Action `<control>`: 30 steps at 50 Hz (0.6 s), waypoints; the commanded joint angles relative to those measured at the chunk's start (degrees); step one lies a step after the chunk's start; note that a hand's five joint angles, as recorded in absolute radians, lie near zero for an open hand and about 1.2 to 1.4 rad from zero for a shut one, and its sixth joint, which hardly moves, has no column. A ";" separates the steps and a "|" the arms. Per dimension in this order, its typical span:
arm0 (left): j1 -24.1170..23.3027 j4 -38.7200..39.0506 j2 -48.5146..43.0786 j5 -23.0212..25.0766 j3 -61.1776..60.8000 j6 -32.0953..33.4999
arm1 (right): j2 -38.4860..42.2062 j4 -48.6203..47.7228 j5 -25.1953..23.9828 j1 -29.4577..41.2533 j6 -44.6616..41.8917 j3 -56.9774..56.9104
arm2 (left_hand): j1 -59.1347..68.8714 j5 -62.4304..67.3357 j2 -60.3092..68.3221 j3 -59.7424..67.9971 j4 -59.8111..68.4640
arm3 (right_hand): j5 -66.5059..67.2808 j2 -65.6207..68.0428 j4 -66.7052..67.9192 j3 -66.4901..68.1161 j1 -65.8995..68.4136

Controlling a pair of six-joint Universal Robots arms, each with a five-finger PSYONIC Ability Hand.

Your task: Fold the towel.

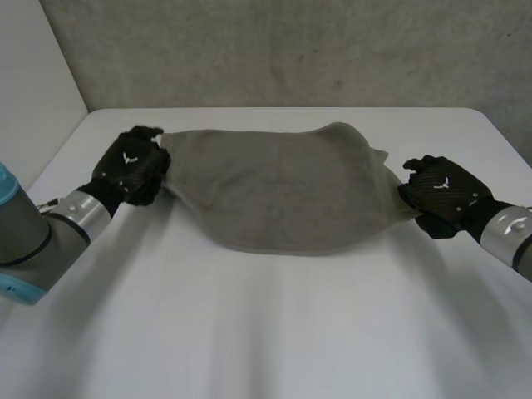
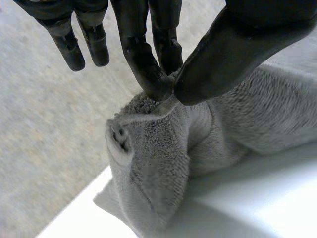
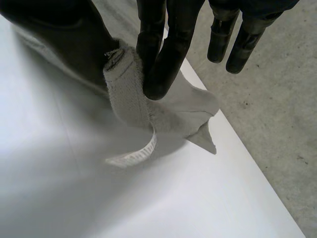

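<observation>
Our left hand (image 1: 131, 166) pinches one end of the grey towel (image 1: 283, 187) between its fingers and thumb. Our right hand (image 1: 440, 195) pinches the opposite end likewise. The towel spreads between them across the far half of the white table (image 1: 266, 332).

Grey towel (image 1: 283, 187), seemingly slack, on table (image 1: 266, 332)

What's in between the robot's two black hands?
The grey towel stretches between them, as the head view shows. The left hand pinches one end of it and the right hand pinches the other.
</observation>
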 commanded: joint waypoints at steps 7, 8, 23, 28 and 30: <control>2.41 -7.30 11.15 0.93 -5.81 -0.49 | -12.00 6.79 -3.81 -5.93 2.16 4.05 | 4.34 1.83 2.42 -2.83 -3.18 | 3.65 3.27 -3.04 -0.27 5.45; 2.41 -8.34 12.45 0.93 -6.42 -0.84 | -12.00 6.79 -3.81 -5.93 2.16 4.05 | 4.34 1.83 2.42 -2.83 -3.18 | 3.65 3.27 -3.04 -0.27 5.45; 1.62 -26.71 21.52 -3.02 -8.29 -6.99 | -11.30 16.46 6.65 -1.81 4.44 0.11 | 4.34 1.83 2.42 -2.83 -3.18 | 3.65 3.27 -3.04 -0.27 5.45; 1.35 -27.51 20.12 -4.34 0.66 -8.13 | -6.66 15.33 8.66 1.44 6.28 -9.45 | 4.34 1.83 2.42 -2.83 -3.18 | 3.65 3.27 -3.04 -0.27 5.45; 1.00 -27.07 18.18 -4.79 5.35 -8.67 | -4.00 13.56 10.43 3.65 7.78 -14.76 | 4.34 1.83 2.42 -2.83 -3.18 | 3.65 3.27 -3.04 -0.27 5.45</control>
